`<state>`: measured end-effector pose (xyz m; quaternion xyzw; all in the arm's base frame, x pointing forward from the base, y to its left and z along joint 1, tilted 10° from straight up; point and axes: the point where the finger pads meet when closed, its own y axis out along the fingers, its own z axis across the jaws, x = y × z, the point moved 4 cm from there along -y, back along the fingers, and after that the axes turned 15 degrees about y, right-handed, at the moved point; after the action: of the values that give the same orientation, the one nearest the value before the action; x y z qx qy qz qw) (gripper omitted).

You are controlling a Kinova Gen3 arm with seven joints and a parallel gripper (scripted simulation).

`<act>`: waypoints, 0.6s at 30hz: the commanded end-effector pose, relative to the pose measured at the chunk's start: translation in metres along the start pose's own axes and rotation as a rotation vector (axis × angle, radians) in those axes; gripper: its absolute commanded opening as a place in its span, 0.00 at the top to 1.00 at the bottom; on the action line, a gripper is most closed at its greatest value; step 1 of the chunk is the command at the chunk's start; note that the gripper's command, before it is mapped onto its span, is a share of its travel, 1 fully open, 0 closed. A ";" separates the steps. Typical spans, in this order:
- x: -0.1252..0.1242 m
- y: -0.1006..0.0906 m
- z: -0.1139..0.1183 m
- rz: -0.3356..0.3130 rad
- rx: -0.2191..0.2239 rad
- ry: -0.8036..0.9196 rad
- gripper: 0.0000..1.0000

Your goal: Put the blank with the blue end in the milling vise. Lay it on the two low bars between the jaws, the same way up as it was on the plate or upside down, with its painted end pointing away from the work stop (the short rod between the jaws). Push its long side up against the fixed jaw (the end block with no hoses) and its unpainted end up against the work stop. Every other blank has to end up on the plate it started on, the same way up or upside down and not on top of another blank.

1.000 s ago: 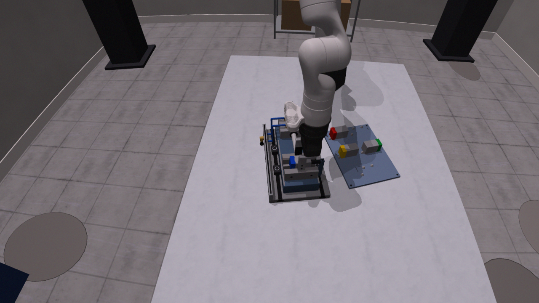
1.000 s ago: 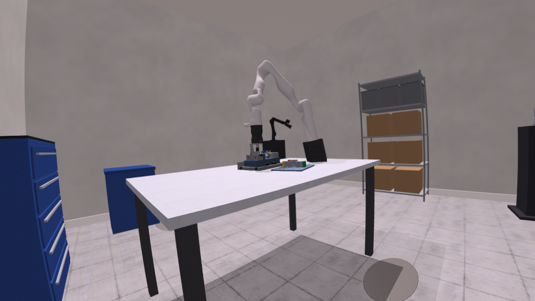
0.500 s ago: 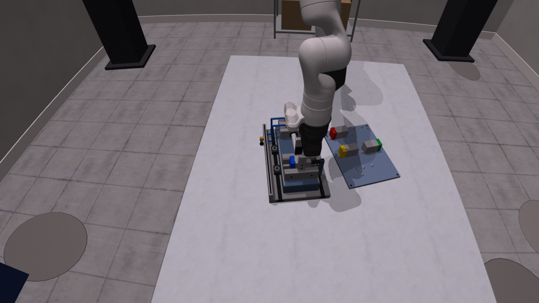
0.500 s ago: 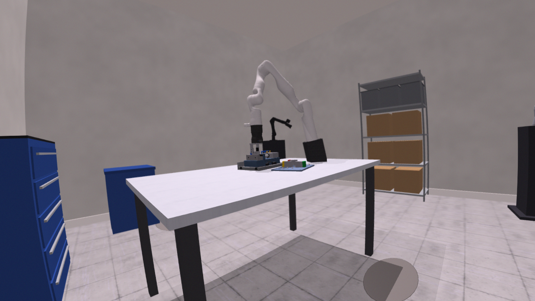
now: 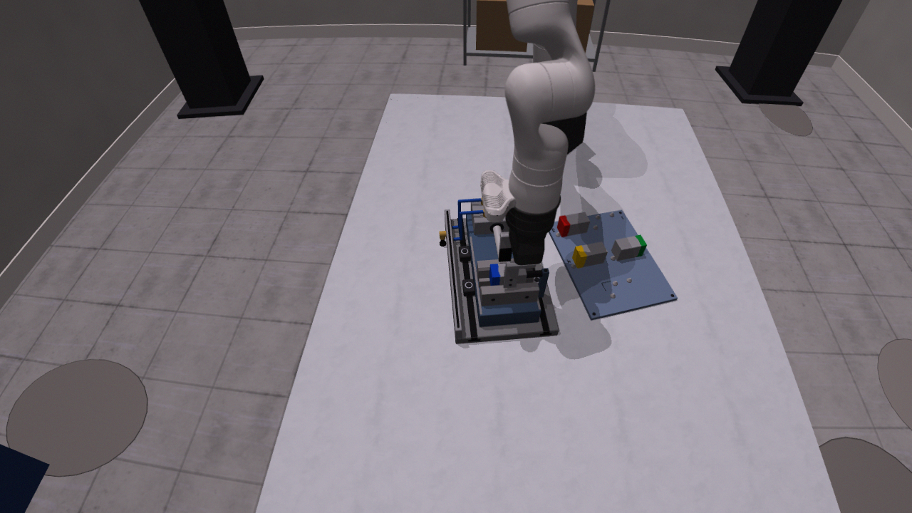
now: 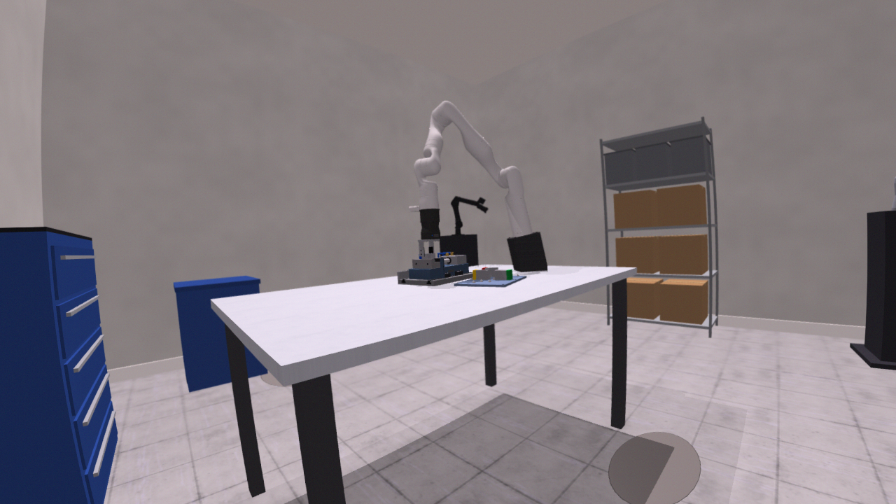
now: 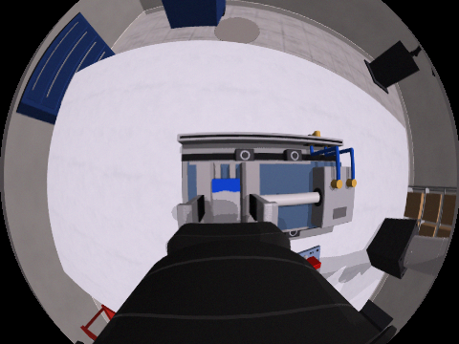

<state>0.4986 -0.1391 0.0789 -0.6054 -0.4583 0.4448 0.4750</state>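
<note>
Hand wide | blue-ended blank blocky, between jaws | plate flat, pegged

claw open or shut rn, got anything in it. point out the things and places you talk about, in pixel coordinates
Claw (image 5: 515, 273) (image 6: 430, 250) (image 7: 227, 204): open, holding nothing, fingers either side of the blue-ended blank (image 5: 494, 274) (image 7: 226, 196).

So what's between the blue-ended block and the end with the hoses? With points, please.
A jaw, then a white rod (image 5: 497, 234) (image 7: 297, 198) going to the hose end. You can see that in the wrist view.
</note>
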 end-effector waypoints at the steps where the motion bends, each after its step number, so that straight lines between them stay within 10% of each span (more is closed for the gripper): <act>1: 0.000 -0.002 -0.001 -0.001 -0.002 0.001 0.00; 18: 0.000 -0.003 -0.001 -0.001 -0.001 0.001 0.00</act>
<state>0.4983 -0.1389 0.0797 -0.6053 -0.4582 0.4450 0.4751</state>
